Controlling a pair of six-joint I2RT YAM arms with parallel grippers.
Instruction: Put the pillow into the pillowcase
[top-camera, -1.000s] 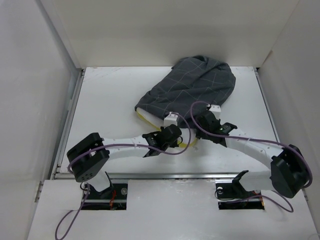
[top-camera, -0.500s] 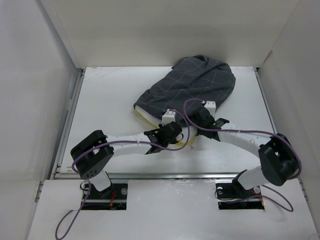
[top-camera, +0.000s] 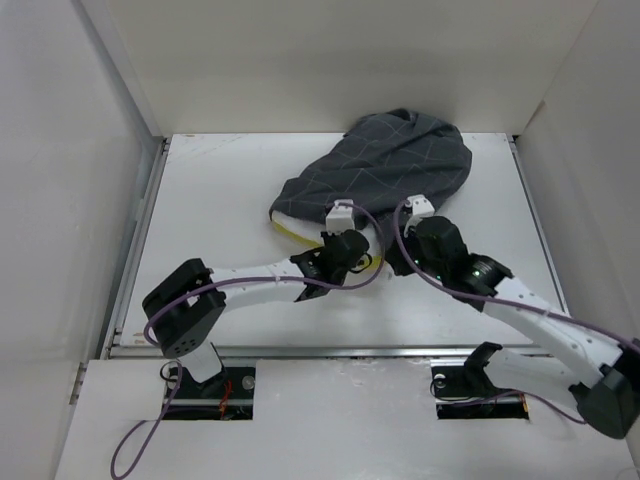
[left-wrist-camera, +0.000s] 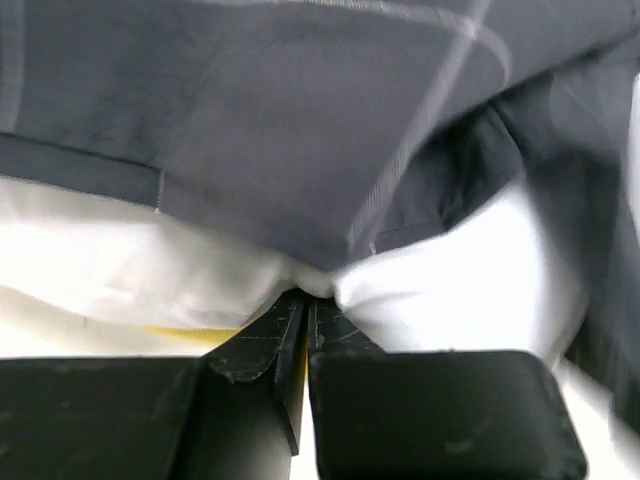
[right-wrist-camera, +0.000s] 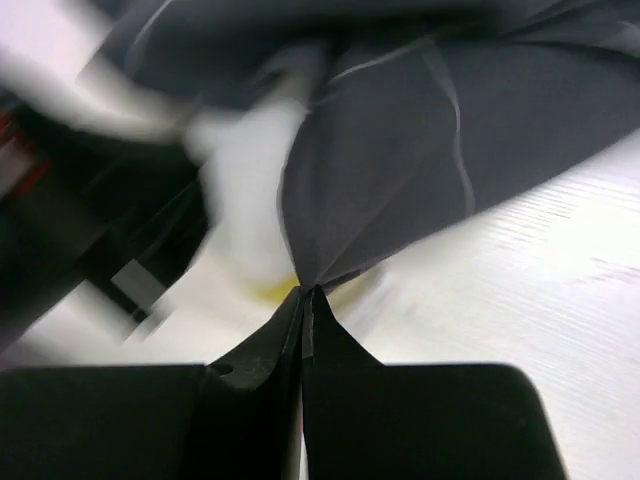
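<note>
The dark grey checked pillowcase (top-camera: 400, 165) lies bunched at the back middle of the table. The white pillow (top-camera: 292, 226) with its yellow seam pokes out of the pillowcase's near left mouth; most of it is hidden inside. My left gripper (top-camera: 338, 225) is at that mouth. In the left wrist view it (left-wrist-camera: 305, 297) is shut on a pinch of white pillow (left-wrist-camera: 120, 260) just under the pillowcase (left-wrist-camera: 300, 130) hem. My right gripper (top-camera: 417, 212) is at the near right edge, and in the right wrist view it (right-wrist-camera: 306, 290) is shut on a fold of pillowcase (right-wrist-camera: 400, 150) beside the pillow (right-wrist-camera: 245, 200).
The white table (top-camera: 215, 200) is boxed in by white walls on the left (top-camera: 100, 150), back (top-camera: 330, 60) and right (top-camera: 580, 150). Purple cables (top-camera: 375, 245) loop over both wrists. The arm bases (top-camera: 185, 320) stand at the near edge.
My right gripper has closed on the pillowcase's near edge, and its arm has risen higher and stretched out to the right. The left gripper has stayed shut and edged forward at the mouth.
</note>
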